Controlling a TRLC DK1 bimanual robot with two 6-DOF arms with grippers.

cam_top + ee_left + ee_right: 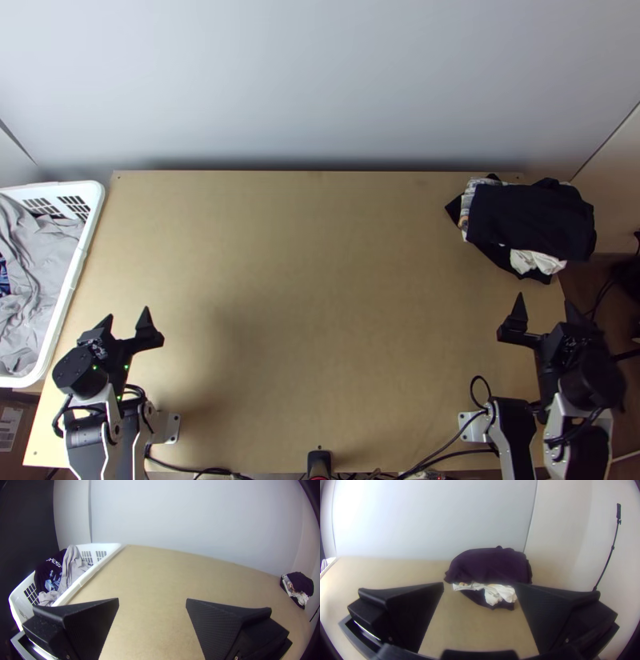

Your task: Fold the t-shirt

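Observation:
A pile of folded clothes lies at the table's far right corner, a dark garment on top and white cloth under it; the right wrist view shows the pile too. In the white basket at the left are a grey garment and, in the left wrist view, a dark printed one. My left gripper stands open beside the basket, and its fingers hold nothing. My right gripper, open as well, is on the near side of the pile; nothing is between its fingers.
The white basket stands along the left edge of the wooden table. A pale wall rises behind the table. Cables and a small black device are at the near edge. In the right wrist view a thin black pole leans at the wall.

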